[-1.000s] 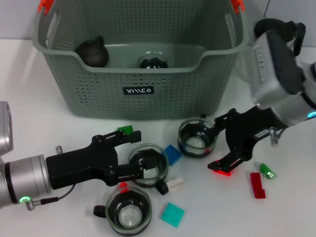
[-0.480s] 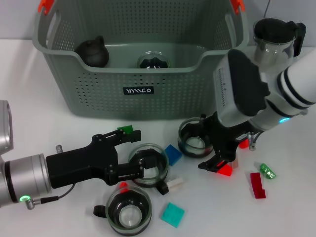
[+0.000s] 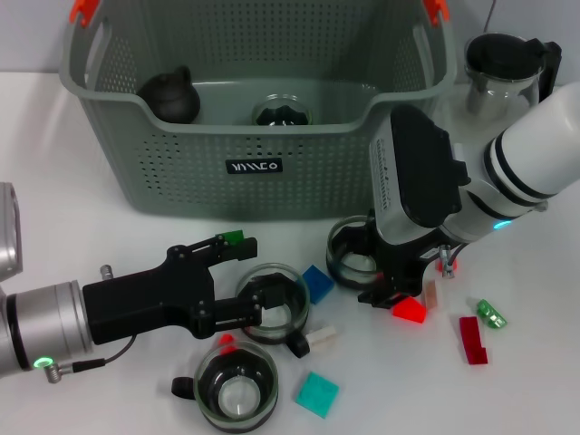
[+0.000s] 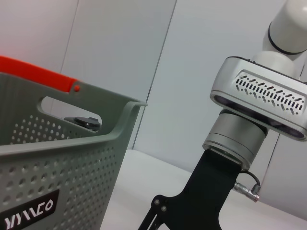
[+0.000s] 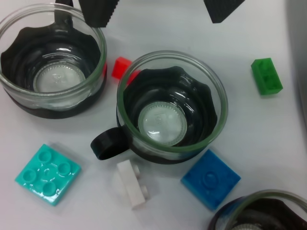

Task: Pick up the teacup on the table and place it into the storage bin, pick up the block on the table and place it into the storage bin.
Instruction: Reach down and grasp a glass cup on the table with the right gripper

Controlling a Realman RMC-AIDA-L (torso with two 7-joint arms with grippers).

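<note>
The grey-green storage bin [image 3: 254, 181] stands at the back and holds a glass teacup [image 3: 281, 113]; its wall also shows in the left wrist view [image 4: 57, 182]. Three glass teacups stand on the table: middle [image 3: 288, 315] [image 5: 170, 115], front [image 3: 236, 394] [image 5: 50, 72] and right [image 3: 358, 258]. My left gripper [image 3: 252, 279] is open and empty at the middle teacup's left side, and its fingertips [image 5: 98, 12] show apart in the right wrist view. My right gripper [image 3: 394, 292] hangs just beside a red block [image 3: 409, 309] that lies next to the right teacup.
Loose blocks lie around the cups: blue [image 3: 316, 282], white [image 3: 322, 336], teal [image 3: 317, 394], green [image 3: 232, 237], small red [image 3: 226, 340], dark red [image 3: 471, 340]. A black teapot [image 3: 169, 95] sits in the bin. A glass teapot with a black lid [image 3: 503, 68] stands at the back right.
My right arm has swung left and down, bringing its gripper to the right teacup's rim. My left gripper and the teacups have not moved.
</note>
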